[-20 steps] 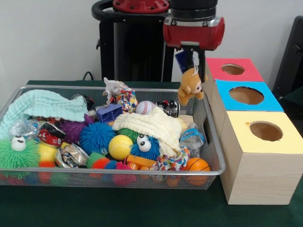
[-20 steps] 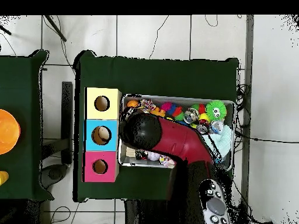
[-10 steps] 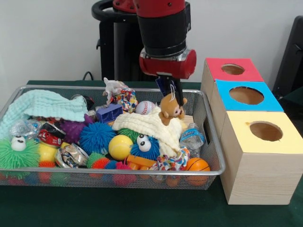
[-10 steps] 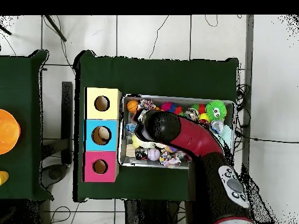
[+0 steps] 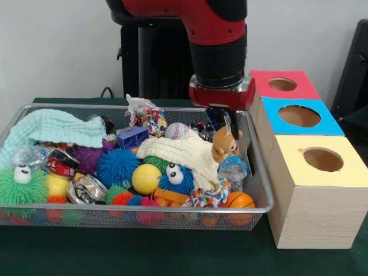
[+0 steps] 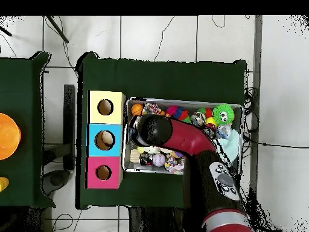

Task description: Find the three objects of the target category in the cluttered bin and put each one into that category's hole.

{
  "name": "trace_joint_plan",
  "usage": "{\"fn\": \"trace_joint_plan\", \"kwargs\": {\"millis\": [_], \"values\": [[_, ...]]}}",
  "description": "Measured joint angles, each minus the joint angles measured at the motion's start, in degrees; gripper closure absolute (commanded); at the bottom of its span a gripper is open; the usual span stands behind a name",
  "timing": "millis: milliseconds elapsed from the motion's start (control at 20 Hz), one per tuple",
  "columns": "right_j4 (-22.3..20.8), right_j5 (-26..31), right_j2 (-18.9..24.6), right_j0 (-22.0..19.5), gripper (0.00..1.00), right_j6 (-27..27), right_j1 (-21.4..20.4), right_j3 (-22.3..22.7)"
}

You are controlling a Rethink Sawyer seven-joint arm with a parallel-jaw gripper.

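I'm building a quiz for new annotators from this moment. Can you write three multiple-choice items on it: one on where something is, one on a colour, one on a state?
1. Where does the small brown plush toy hang?
A. over the bin's end nearest the boxes
B. inside the red box
C. on the green tablecloth

2. Which colour is the top of the middle box?
A. green
B. blue
C. orange

3. What is the gripper doing?
A. open and empty
B. shut on the plush toy
C. shut on a ball

Answers: 1 A, it dangles above the wire bin beside the boxes. 2 B, blue lies between red and yellow. 3 B, the toy hangs from it.
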Motion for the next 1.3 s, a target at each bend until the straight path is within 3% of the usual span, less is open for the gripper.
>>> {"fn": "trace_joint_plan", "kwargs": {"millis": [400, 450, 800, 1050, 1300], "values": [[0.0, 0.0, 2.9, -3.1, 1.00, 0.0, -1.0, 1.0], [0.0, 0.0, 3.0, -3.6, 0.00, 0.0, -1.1, 1.1], [-3.1, -1.1, 6.2, -10.6, 0.00, 0.0, -1.4, 4.1], [-8.3, -5.1, 7.7, -15.7, 0.00, 0.0, 0.2, 5.9], [-11.5, -6.8, 7.8, -17.0, 0.00, 0.0, 1.4, 6.9]]}}
